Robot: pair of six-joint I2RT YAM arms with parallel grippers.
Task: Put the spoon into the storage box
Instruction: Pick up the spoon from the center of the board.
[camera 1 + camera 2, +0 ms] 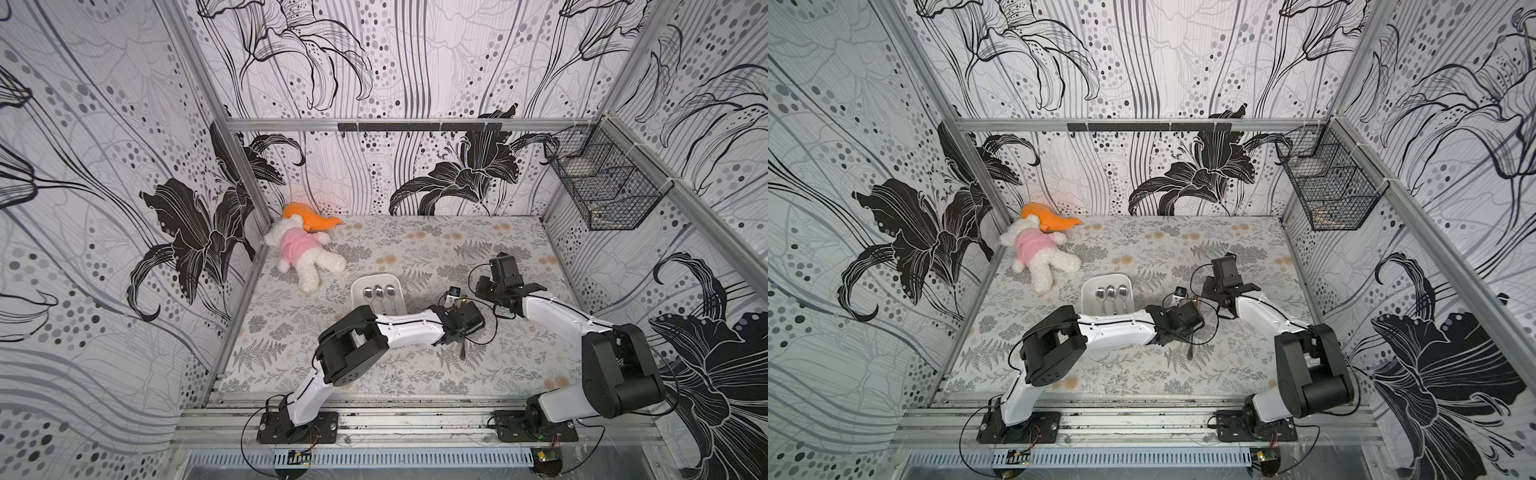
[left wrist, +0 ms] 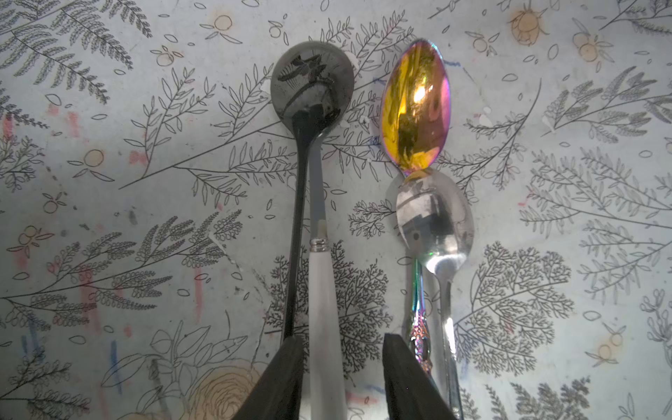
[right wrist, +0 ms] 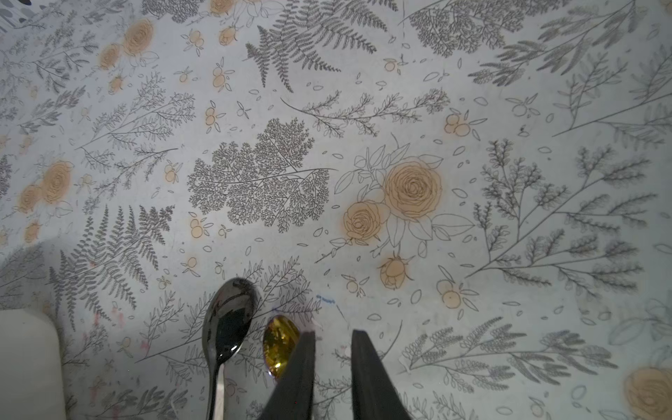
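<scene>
The white-handled spoon looks light, hard and slippery. Grab its handle. The left end effector is partly open around it. The right end effector is narrow and empty.

You had mirror-glossy metal: black spoon, iridescent spoon, silver spoon; smooth white plastic box; fluffy cloth bear.

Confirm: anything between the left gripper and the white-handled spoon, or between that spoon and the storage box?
Nothing between them: the left gripper straddles the white-handled spoon. It is crowded, though: the black spoon flanks one side, the iridescent spoon the other. No object is visible between it and the storage box, which already holds three spoons.
</scene>
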